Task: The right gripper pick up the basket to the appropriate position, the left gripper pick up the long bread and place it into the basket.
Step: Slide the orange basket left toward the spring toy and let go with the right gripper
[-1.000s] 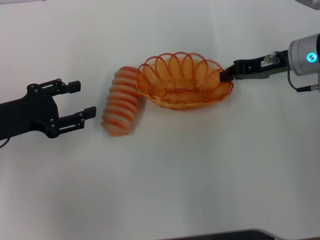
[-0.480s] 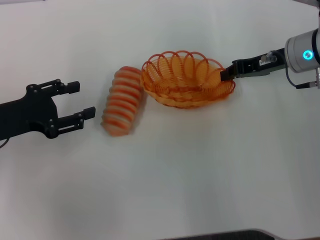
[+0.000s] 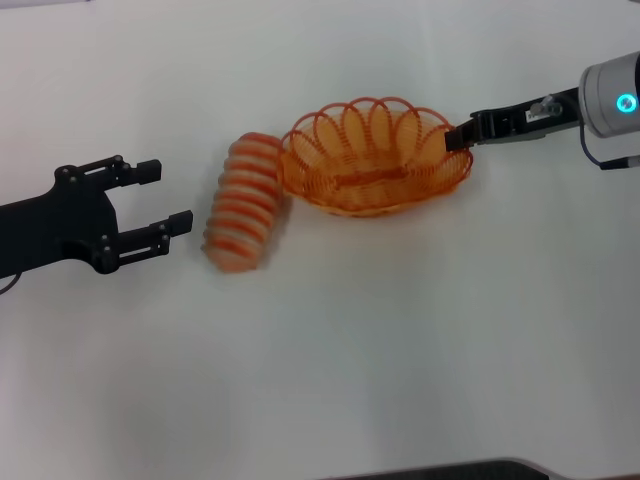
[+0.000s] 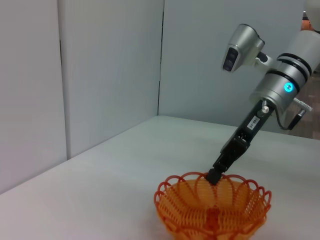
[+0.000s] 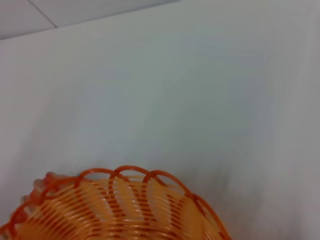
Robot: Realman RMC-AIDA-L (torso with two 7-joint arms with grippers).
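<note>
The oval orange wire basket [image 3: 372, 158] sits at the middle right of the white table, tilted and held off it at its right end. My right gripper [image 3: 458, 136] is shut on the basket's right rim. The basket also shows in the left wrist view [image 4: 212, 210], with the right gripper [image 4: 216, 175] on its far rim, and in the right wrist view [image 5: 115, 210]. The long bread [image 3: 245, 203], cream with orange-red stripes, lies just left of the basket, close to its left rim. My left gripper [image 3: 160, 198] is open and empty, a short way left of the bread.
The white table [image 3: 400, 340] spreads all round the objects. Grey partition walls [image 4: 100, 70] stand behind the table in the left wrist view. A dark edge [image 3: 440, 470] runs along the table's near side.
My right gripper has moved the basket up and slightly right, so it now rides higher and a bit farther from the bread. The bread and the left gripper have not moved.
</note>
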